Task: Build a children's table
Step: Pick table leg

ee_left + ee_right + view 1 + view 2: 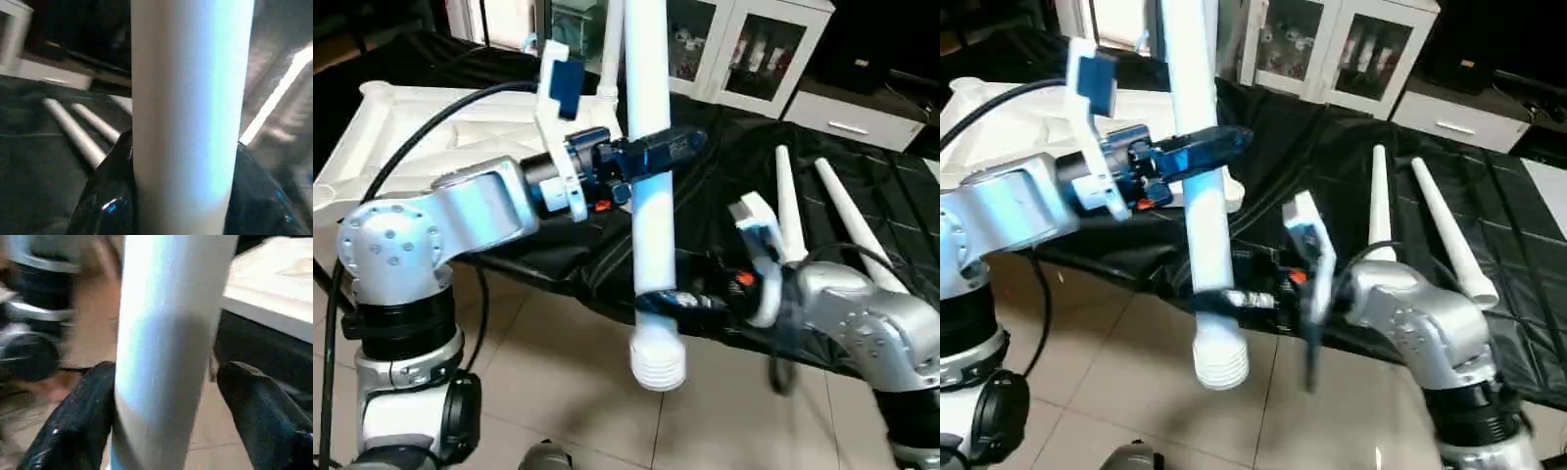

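Observation:
One white table leg [651, 196] stands nearly upright over the table's front edge, ribbed end [658, 364] down above the floor. My left gripper [671, 149] is shut on its middle; both fingers press the tube [190, 117] in the left wrist view. Lower down, my right gripper [664, 299] stands open around the same leg [166, 357], with one finger [259, 406] apart from it. The white table top [391, 127] lies underside up at the back left. Two more legs [790, 206] [847, 220] lie on the black sheet to the right.
The black-sheeted work table [891, 186] runs across the back. White cabinets with glass doors [744, 49] stand behind it. Beige tiled floor [558, 372] lies below the held leg. A black cable [411, 147] arcs over my left arm.

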